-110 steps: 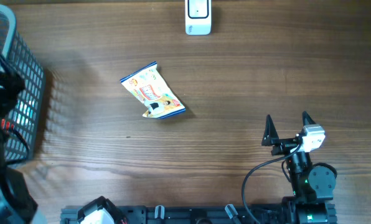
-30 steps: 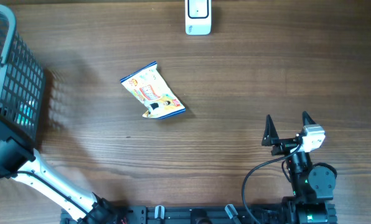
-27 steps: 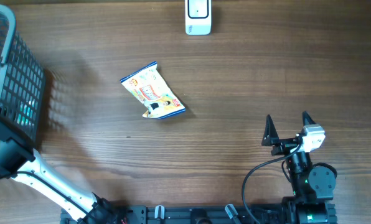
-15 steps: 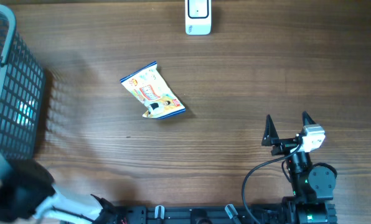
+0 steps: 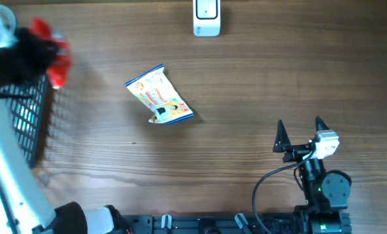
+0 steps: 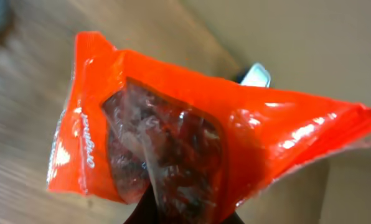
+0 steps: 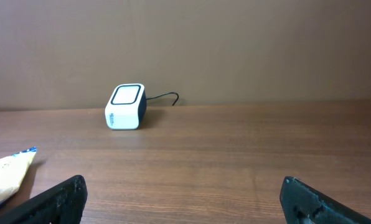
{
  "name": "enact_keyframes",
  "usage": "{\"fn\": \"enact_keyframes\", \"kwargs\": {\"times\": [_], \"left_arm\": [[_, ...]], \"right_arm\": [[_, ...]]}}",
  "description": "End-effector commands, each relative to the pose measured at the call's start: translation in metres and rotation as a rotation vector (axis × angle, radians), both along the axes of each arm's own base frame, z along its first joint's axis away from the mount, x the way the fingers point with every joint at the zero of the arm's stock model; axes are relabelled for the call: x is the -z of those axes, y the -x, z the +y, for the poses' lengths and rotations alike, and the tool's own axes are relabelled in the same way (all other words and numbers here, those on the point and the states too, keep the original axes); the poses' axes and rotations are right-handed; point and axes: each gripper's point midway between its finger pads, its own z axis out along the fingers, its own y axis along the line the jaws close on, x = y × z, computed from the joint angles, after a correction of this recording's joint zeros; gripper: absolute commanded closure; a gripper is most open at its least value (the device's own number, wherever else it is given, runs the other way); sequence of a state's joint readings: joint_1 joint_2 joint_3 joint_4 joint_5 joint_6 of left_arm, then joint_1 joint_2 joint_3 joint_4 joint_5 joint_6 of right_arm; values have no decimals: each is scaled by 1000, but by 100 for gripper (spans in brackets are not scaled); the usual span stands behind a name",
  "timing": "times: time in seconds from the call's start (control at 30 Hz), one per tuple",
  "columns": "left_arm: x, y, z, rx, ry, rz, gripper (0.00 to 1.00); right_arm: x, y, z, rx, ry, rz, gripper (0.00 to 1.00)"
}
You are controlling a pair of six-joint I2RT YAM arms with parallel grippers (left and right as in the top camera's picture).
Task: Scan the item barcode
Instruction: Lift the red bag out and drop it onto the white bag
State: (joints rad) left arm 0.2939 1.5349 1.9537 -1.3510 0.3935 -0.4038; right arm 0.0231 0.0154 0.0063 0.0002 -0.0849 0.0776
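Holding the red pouch (image 6: 173, 143) pinched aloft near the basket (image 5: 24, 117), the left hand (image 5: 37, 47) is judged mid-transport; the right hand (image 5: 300, 138) gapes idle; next, set the pouch down.

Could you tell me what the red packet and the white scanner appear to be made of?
The red packet looks like thin glossy plastic film: crinkled, glinting, with a clear window. The white scanner seems smooth hard plastic, rigid with rounded edges.
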Motion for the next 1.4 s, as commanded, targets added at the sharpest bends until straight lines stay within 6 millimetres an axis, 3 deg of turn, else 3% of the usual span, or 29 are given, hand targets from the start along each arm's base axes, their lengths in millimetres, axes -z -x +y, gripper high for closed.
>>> {"fn": "enact_keyframes", "kwargs": {"times": [0.0,0.23,0.3,0.4,0.43,0.53,0.6,0.73,0.8,0.83,0.87,0.97,1.07,1.2,1.23,1.37], "left_arm": [[77,-11,-39,127,-139,195,96],[217,-28,-146,414,-155,321,96],[246,-22,-161,457,-165,367,96],[297,-7,-167,484,-245,497,93],[308,-2,-164,485,-276,536,75],[319,0,-141,442,-391,586,56],[301,-8,-112,372,-479,588,1],[228,-31,-70,242,-519,525,0],[167,-49,-51,159,-480,412,0],[122,-59,-39,109,-432,307,0],[98,-62,-33,83,-405,248,0],[24,-61,-9,5,-332,57,0],[-27,-45,36,-131,-362,-67,0],[-47,-19,106,-334,-396,-95,0],[-45,-6,136,-428,-386,-72,0],[-18,23,205,-604,-352,40,0]], "right_arm": [[-1,0,0,4,-8,-6,0],[-1,0,0,4,-8,-6,0],[-1,0,0,4,-8,-6,0],[-1,0,-1,4,-8,-6,0],[-1,0,0,4,-8,-6,0],[-1,0,-1,4,-8,-6,0],[-1,0,0,4,-8,-6,0],[-1,0,0,4,-8,-6,0],[-1,0,0,4,-7,-6,0],[-1,0,0,4,-8,-6,0],[-1,0,0,4,-8,-6,0],[-1,0,-1,4,-8,-6,0],[-1,0,0,4,-8,-6,0],[-1,0,-1,4,-8,-6,0],[-1,0,0,4,-8,-6,0],[-1,0,0,4,-8,-6,0]]}}
